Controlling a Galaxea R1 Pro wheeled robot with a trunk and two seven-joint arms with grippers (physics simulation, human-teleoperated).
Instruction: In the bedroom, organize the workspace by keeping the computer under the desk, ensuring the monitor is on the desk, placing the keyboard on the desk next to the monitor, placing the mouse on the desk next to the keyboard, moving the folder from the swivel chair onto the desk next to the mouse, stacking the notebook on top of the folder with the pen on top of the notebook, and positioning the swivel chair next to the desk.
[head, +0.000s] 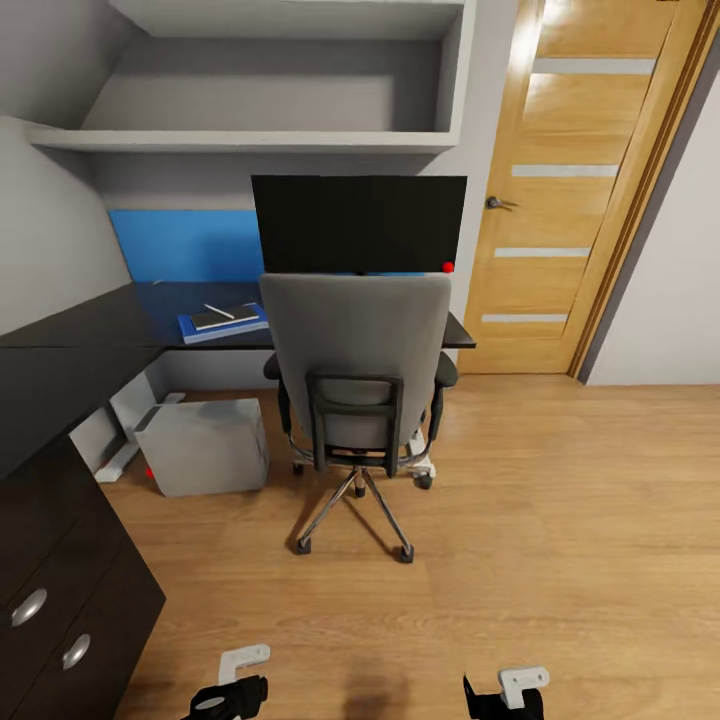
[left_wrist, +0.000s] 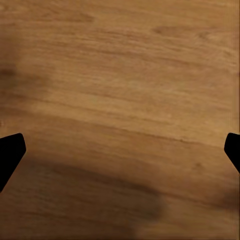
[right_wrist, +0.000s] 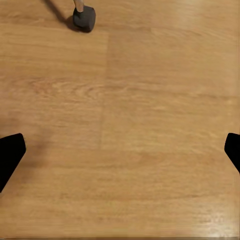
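Note:
The grey swivel chair (head: 355, 370) stands with its back toward me, pushed up to the black desk (head: 90, 335). Behind it on the desk stands the black monitor (head: 358, 220). Left of the chair, the blue folder (head: 250, 326) lies on the desk with the grey notebook (head: 225, 319) and the pen (head: 220, 311) on top. The light-grey computer (head: 205, 445) sits on the floor by the desk's inner corner. The keyboard and mouse are hidden. My left gripper (left_wrist: 120, 155) and right gripper (right_wrist: 120, 155) hang open over bare wood floor, low in the head view (head: 235, 690) (head: 505, 695).
The desk's dark drawer unit (head: 60, 600) with cup-shaped handles stands close at my left. An oak door (head: 560, 190) is at the right, grey shelves (head: 260, 140) and a blue wall panel (head: 185, 245) above the desk. A chair caster (right_wrist: 84, 17) shows beyond my right gripper.

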